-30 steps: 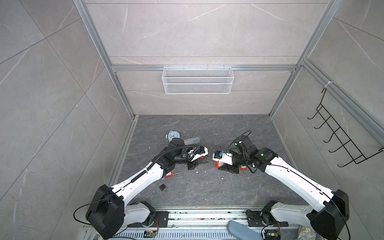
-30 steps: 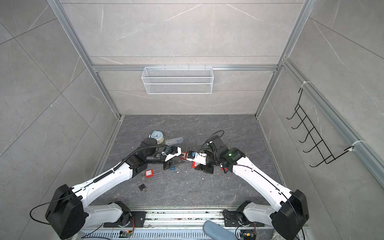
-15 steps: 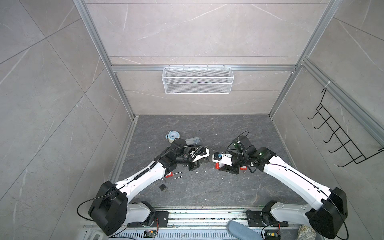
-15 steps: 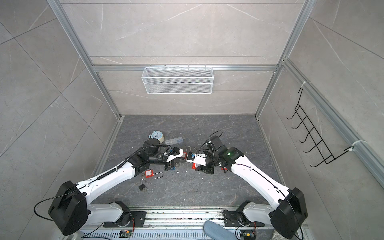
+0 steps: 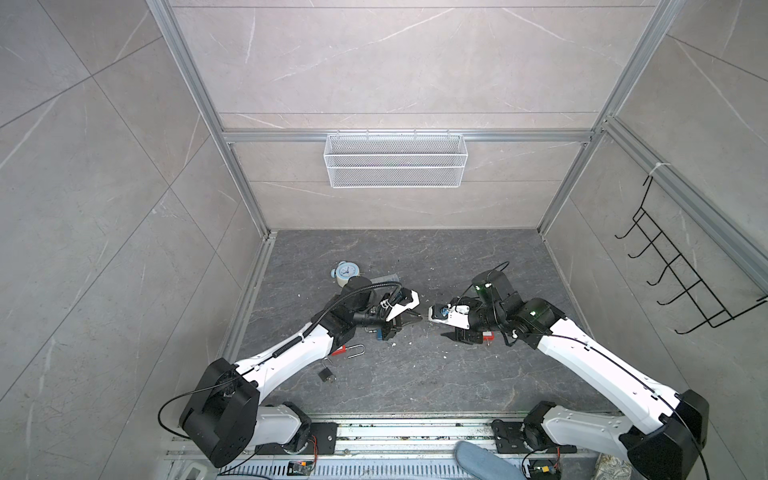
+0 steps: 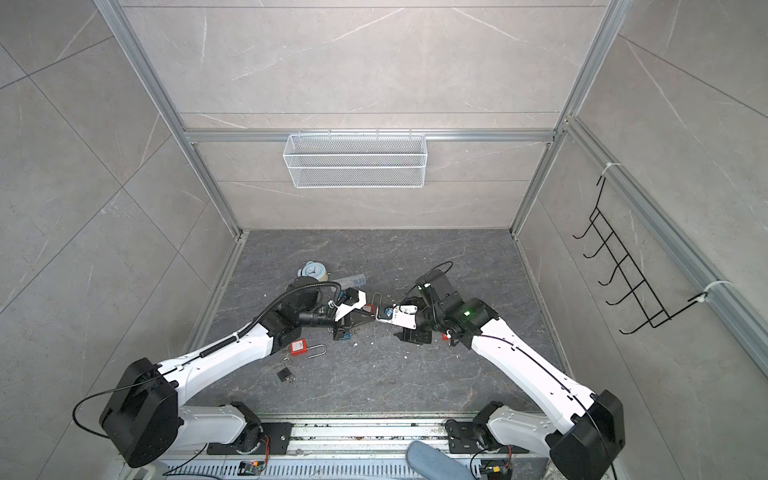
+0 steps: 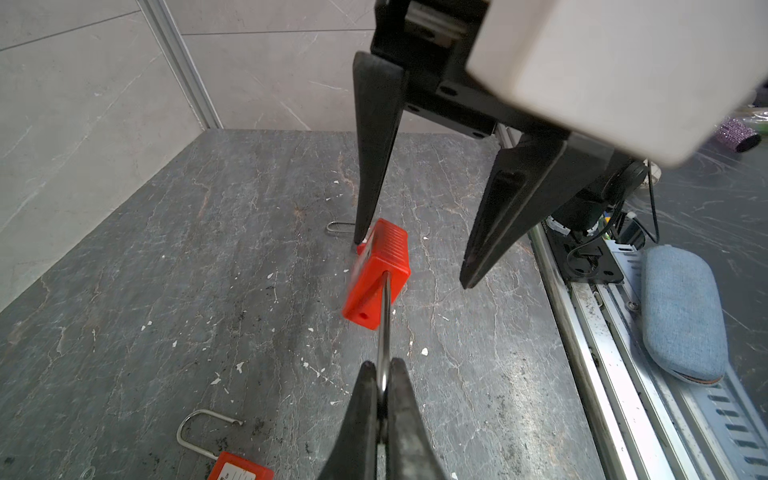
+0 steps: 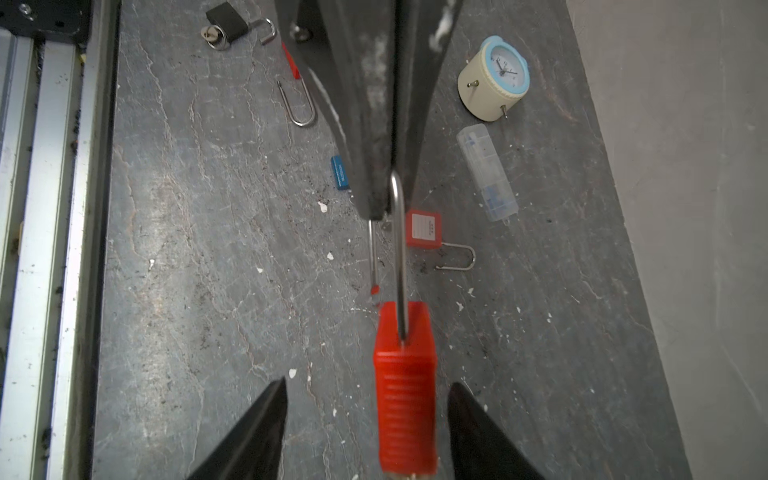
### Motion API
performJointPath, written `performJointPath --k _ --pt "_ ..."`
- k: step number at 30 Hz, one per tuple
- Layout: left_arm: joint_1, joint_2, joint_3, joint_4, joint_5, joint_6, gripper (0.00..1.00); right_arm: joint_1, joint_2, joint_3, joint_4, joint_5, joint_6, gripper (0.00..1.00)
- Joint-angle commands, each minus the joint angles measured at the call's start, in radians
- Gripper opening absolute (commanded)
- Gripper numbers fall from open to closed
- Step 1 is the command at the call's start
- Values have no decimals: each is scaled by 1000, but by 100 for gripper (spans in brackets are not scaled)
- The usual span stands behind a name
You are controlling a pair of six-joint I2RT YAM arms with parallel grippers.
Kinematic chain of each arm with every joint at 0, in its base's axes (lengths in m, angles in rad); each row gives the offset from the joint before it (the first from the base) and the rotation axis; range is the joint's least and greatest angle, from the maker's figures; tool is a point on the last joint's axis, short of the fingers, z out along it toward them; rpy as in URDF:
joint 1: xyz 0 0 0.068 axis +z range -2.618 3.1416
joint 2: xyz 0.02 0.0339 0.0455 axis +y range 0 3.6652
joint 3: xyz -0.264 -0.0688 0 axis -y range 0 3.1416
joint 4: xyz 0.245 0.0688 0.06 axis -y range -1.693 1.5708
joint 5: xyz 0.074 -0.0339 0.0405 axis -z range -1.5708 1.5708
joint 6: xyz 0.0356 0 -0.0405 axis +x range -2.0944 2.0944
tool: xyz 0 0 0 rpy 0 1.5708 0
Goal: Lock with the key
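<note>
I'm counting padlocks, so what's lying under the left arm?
A red padlock, shackle open, pokes out from under the left arm, with a small black padlock beside it. Whatever else the arm covers cannot be seen.

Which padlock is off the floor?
The red padlock pinched by its shackle in the left gripper. The red padlock beside the clear case, the one beside the left arm and the black padlock lie on the floor.
</note>
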Motion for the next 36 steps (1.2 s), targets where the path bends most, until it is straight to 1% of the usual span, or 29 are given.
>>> performJointPath --k 1,8,14,17,22,26,36 --pt "-4 -44 -23 158 66 -91 0 -1 3 40 -111 25 -8 63" --pt "-35 -85 -58 159 71 -84 0 -3 -8 52 -133 47 -4 60" --pt "-62 -115 -79 150 68 -68 0 -3 21 99 -194 -24 -12 53" --pt "-74 -127 -81 135 66 -55 0 -2 36 116 -220 -57 -10 52" --pt "-84 -147 -86 131 62 -49 0 -2 59 141 -269 -97 -11 43" --pt "-88 -155 -90 124 60 -43 0 -2 70 166 -304 -118 -10 33" --pt "-128 -141 -92 132 27 -17 0 -4 94 207 -360 -222 -8 15"
